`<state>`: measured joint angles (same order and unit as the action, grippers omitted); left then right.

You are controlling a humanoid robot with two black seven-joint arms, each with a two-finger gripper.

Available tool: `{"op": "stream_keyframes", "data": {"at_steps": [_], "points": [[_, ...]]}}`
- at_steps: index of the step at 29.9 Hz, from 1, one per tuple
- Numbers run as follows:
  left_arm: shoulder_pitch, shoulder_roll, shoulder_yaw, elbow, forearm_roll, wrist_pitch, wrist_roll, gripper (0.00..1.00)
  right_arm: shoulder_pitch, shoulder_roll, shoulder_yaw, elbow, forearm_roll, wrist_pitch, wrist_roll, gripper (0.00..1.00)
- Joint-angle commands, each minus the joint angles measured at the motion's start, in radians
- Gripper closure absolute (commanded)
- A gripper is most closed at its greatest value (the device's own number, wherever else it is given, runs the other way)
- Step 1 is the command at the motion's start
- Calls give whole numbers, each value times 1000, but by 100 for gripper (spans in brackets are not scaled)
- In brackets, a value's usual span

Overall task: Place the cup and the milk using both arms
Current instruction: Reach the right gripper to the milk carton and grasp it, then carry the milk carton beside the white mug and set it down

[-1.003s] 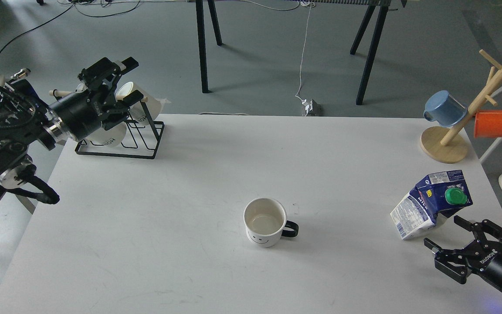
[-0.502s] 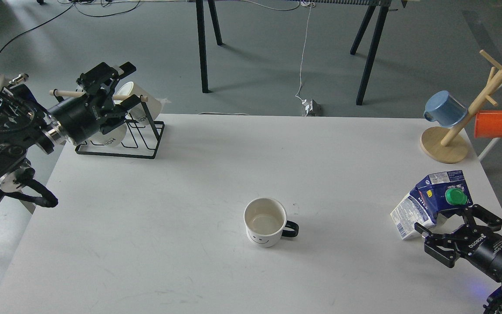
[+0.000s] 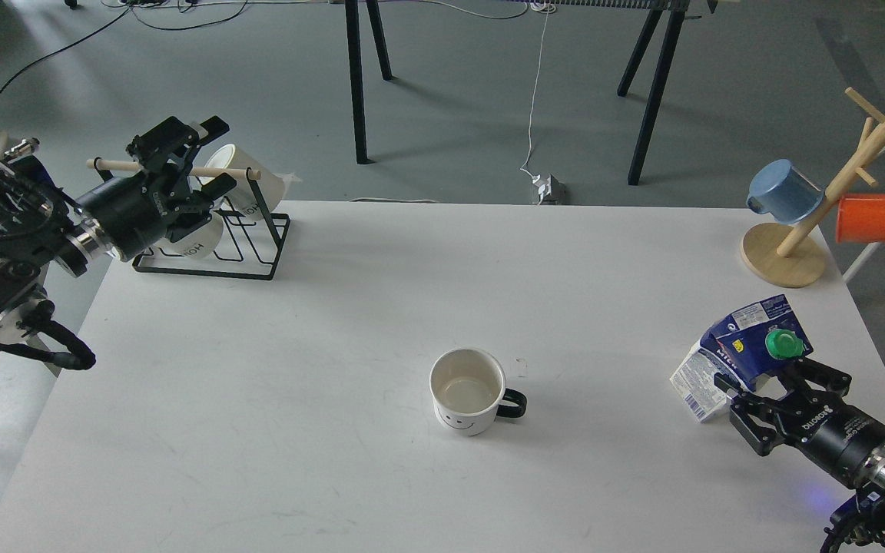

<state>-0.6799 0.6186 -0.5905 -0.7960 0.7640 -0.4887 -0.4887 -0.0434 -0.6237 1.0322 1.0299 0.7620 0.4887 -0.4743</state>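
Right gripper [image 3: 771,393] had its fingers around the milk [image 3: 734,349] well right of the cup [image 3: 467,390], not clear if clamped or not; best to make sure of a square hold on the carton w/o tipping; left gripper [image 3: 181,153], far left of the cup, looked parted.

Milk carton [image 3: 727,349] base behind right gripper [image 3: 777,403]; rack mugs [image 3: 204,230] behind left gripper [image 3: 181,165].
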Motion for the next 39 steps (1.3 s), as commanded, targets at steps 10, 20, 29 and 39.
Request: {"op": "stream_keyframes", "data": {"at_steps": [10,20,29,39], "points": [[2,-14,1,21,0,0,0,1,203,139,-55,30,-133,0,0,60],[3,-14,1,32,0,0,0,1,223,286,-130,27,-262,0,2,60],[7,-16,1,35,1,0,0,1,162,282,-130,56,-276,0,0,60],[7,-23,3,37,1,0,0,1,136,279,-130,61,-286,0,0,37]]}}
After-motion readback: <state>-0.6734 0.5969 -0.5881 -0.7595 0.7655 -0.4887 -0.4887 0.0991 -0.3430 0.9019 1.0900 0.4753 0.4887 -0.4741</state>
